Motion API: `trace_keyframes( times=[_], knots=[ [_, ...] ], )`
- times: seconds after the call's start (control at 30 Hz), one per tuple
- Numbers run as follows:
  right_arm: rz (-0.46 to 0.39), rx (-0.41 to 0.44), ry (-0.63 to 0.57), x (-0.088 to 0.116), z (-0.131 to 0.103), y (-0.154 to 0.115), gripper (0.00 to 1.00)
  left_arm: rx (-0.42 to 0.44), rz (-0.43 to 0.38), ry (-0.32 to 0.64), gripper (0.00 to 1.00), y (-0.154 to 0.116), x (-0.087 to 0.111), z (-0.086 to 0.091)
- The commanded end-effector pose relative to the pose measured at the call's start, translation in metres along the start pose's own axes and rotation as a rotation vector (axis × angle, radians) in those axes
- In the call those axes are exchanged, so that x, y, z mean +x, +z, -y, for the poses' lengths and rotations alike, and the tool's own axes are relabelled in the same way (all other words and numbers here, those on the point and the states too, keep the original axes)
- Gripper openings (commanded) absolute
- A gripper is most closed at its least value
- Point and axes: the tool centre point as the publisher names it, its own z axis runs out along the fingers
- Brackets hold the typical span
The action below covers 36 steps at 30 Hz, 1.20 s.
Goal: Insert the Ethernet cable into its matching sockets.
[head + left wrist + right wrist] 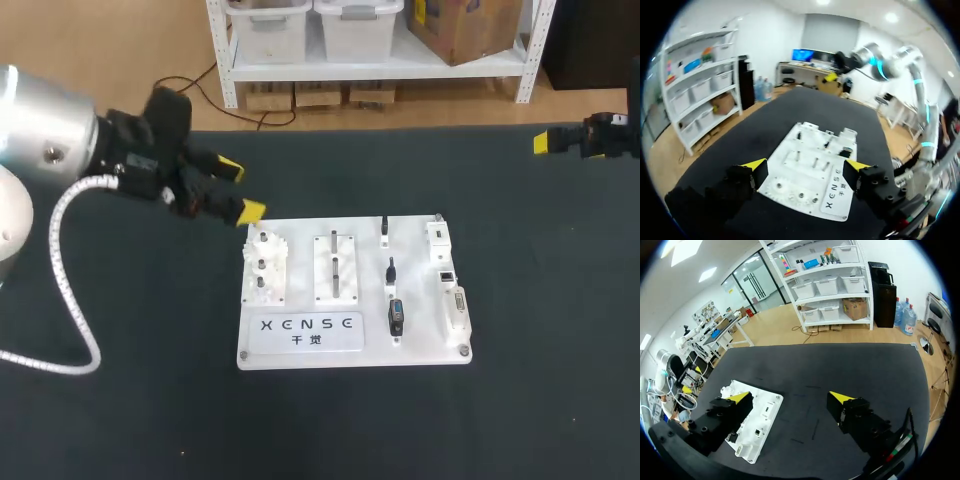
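Observation:
A white practice board (300, 340) lies mid-table. Its right half carries small black plugs (391, 270) and a larger black connector (397, 318). White socket blocks (440, 240) line its right edge. I cannot tell which piece is the Ethernet cable. My left gripper (241, 189) hovers open just off the board's far left corner, holding nothing. In the left wrist view the board (837, 202) lies under and ahead of the open left gripper (806, 170). My right gripper (548, 142) is far off at the back right. In its own view the right gripper (790, 399) is open and empty, and the board (767, 407) lies beside one finger.
On the board's left part stand a white gear block (265, 268) and a slotted peg block (336, 268). Black table surface (540, 300) surrounds the board on all sides. My left arm's white coiled cable (62, 270) hangs over the table's left part.

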Motion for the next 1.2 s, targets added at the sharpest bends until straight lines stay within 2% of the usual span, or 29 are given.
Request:
trace_keyframes(
  times=[0.03, 0.5, 0.67, 1.13, 1.2],
  knots=[
    [0.000, 0.002, 0.000, 0.000, 0.000, 0.000, 1.00, 0.236, 0.133, 0.216, 1.00, 0.009, 0.010, 0.009],
    [0.000, 0.002, 0.000, 0.000, 0.000, 0.000, 1.00, 0.110, 0.149, 0.175, 1.00, 0.039, 0.039, 0.030],
    [0.000, 0.002, 0.000, 0.000, 0.000, 0.000, 1.00, 0.103, 0.146, 0.193, 1.00, 0.046, 0.042, 0.035],
    [0.000, 0.002, 0.000, 0.000, 0.000, 0.000, 1.00, 0.119, 0.142, 0.199, 1.00, 0.051, 0.046, 0.034],
    [-0.026, 0.030, -0.012, -0.004, -0.009, 0.003, 1.00, 0.119, 0.142, 0.199, 1.00, 0.051, 0.046, 0.034]
  ],
)
